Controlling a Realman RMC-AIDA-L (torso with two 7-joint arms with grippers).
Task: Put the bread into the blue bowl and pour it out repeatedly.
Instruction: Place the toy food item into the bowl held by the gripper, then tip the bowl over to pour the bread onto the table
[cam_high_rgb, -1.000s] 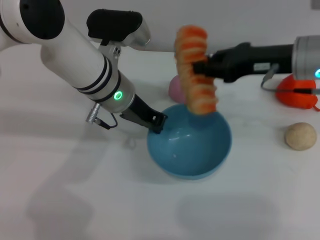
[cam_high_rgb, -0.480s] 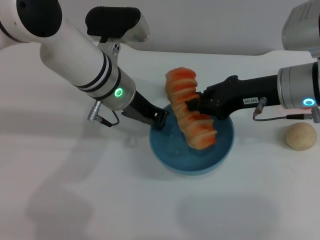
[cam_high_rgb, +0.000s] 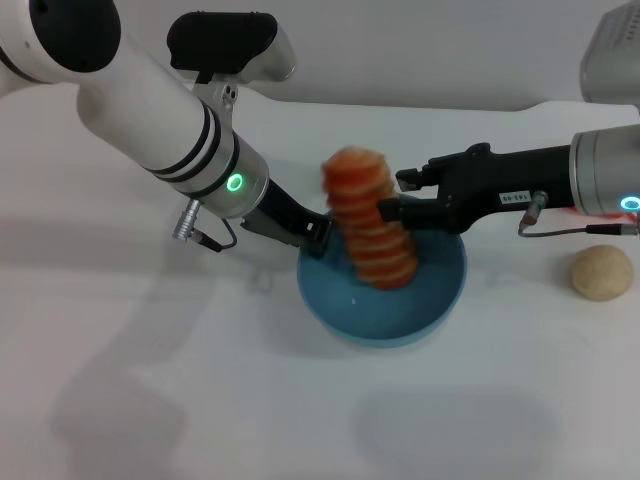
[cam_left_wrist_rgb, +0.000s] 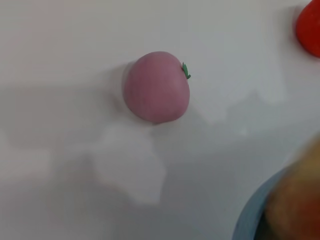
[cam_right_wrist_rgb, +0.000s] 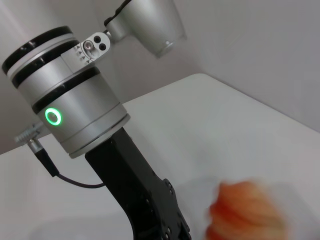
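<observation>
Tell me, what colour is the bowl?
The blue bowl is light blue, clearest in the head view.

The bowl (cam_high_rgb: 385, 300) is sitting on the table (cam_high_rgb: 200, 400) near the middle, and the bread (cam_high_rgb: 368, 232) is being stood nearly upright in it, its lower end inside and its upper end leaning slightly toward the robot's left. The left gripper (cam_high_rgb: 312, 237) is being kept at the bowl's left rim, while the right gripper (cam_high_rgb: 392, 196) is being kept just right of the bread, above the bowl's far side. A ball (cam_high_rgb: 601, 272) is lying well apart to the right, and behind the bowl a round fruit (cam_left_wrist_rgb: 157, 86) is resting on the table.
</observation>
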